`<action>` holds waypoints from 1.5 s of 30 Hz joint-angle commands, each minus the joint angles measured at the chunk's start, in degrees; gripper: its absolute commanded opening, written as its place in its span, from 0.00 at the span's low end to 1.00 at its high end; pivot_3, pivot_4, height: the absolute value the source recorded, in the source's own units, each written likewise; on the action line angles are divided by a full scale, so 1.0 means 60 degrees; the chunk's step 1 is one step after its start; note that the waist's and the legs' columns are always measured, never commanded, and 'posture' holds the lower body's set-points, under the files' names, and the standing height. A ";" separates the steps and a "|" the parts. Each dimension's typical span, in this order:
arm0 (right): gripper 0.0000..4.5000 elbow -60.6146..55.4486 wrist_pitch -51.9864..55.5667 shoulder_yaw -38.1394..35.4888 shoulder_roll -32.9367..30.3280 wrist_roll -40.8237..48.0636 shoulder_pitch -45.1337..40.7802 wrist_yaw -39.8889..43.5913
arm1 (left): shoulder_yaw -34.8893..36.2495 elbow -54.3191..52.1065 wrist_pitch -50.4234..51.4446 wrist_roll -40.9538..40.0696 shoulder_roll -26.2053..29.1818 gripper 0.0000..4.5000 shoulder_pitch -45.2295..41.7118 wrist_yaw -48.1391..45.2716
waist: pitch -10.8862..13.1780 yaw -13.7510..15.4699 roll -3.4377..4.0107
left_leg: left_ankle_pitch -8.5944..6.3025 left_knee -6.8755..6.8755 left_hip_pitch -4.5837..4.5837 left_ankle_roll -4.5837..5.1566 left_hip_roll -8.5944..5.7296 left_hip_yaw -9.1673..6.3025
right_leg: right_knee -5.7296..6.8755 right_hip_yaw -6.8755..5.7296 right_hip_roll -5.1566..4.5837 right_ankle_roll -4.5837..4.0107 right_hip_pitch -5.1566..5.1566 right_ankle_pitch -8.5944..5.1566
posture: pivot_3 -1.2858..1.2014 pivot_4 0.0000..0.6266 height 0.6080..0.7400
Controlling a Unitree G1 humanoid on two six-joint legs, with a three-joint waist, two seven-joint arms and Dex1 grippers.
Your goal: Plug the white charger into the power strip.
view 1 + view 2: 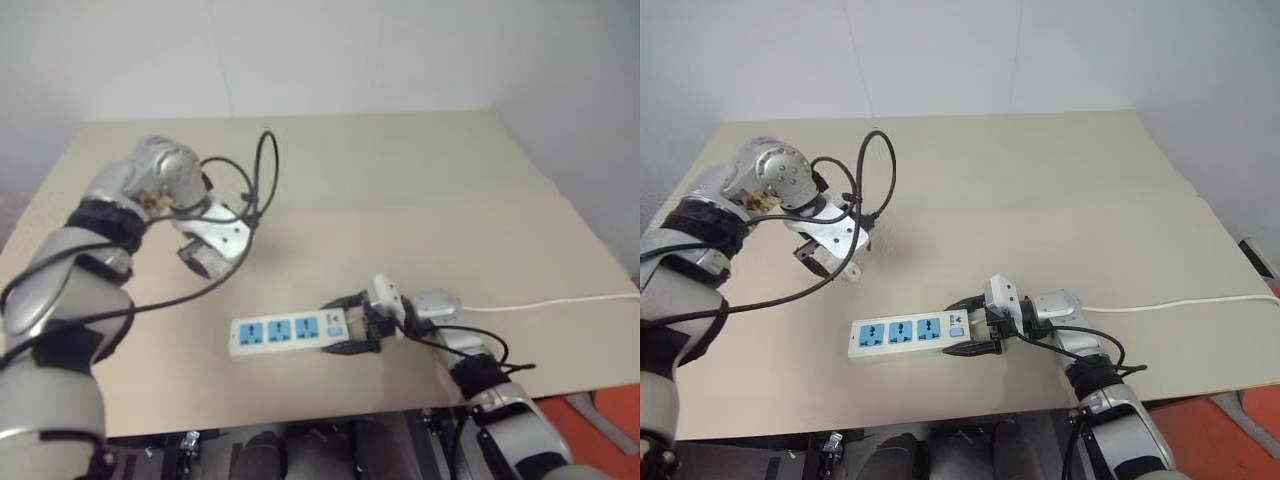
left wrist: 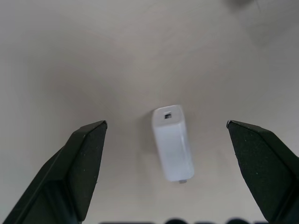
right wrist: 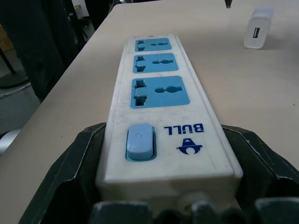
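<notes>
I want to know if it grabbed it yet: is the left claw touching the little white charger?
Apart. Left wrist view: white charger lies between open fingers, table visible either side.

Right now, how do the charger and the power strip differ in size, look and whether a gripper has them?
The white charger is a small plain block; the power strip is a long flat bar with three blue sockets and a blue switch. The charger lies free on the table, between the open fingers of the left gripper above it; the strip's switch end sits between the right gripper's fingers. Both are white and rest on the table.
</notes>
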 commanded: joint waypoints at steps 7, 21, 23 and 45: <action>0.76 -0.0205 0.0359 0.0192 -0.0111 -0.0396 0.0297 -0.0441 | 0.0219 0.0486 -0.0125 0.1468 -0.0575 1.00 -0.0034 0.0454 | 0.0000 -0.0015 -0.0001 | 0.0000 0.0005 0.0001 0.0001 0.0001 -0.0002 | 0.0007 0.0001 0.0002 0.0000 0.0001 0.0000 | 0.52 0.24 1.00; 0.76 -0.0331 0.0369 0.0247 -0.0156 -0.0465 0.0383 -0.0796 | 0.0447 0.0583 0.0222 0.2162 -0.0860 1.00 0.0323 0.0901 | -0.0001 -0.0023 -0.0001 | -0.0001 0.0020 0.0004 0.0001 0.0001 -0.0004 | 0.0027 0.0002 0.0001 0.0000 0.0001 0.0001 | 0.52 0.24 1.00; 0.76 -0.0353 0.0376 0.0256 -0.0158 -0.0465 0.0390 -0.0816 | 0.0418 0.0594 0.0265 0.2267 -0.0870 1.00 0.0355 0.0941 | -0.0001 -0.0025 -0.0001 | -0.0001 0.0021 0.0004 0.0001 0.0000 -0.0004 | 0.0028 0.0002 0.0002 0.0000 0.0001 0.0001 | 0.52 0.24 1.00; 0.76 -0.0345 0.0349 0.0355 -0.0250 -0.0557 0.0440 -0.0913 | 0.0541 0.0919 0.0505 0.2903 -0.1090 0.23 0.0556 0.1578 | -0.0002 -0.0017 -0.0003 | 0.0000 0.0027 0.0006 0.0001 0.0000 -0.0004 | 0.0036 0.0003 0.0001 0.0000 0.0003 0.0001 | 0.52 0.24 1.00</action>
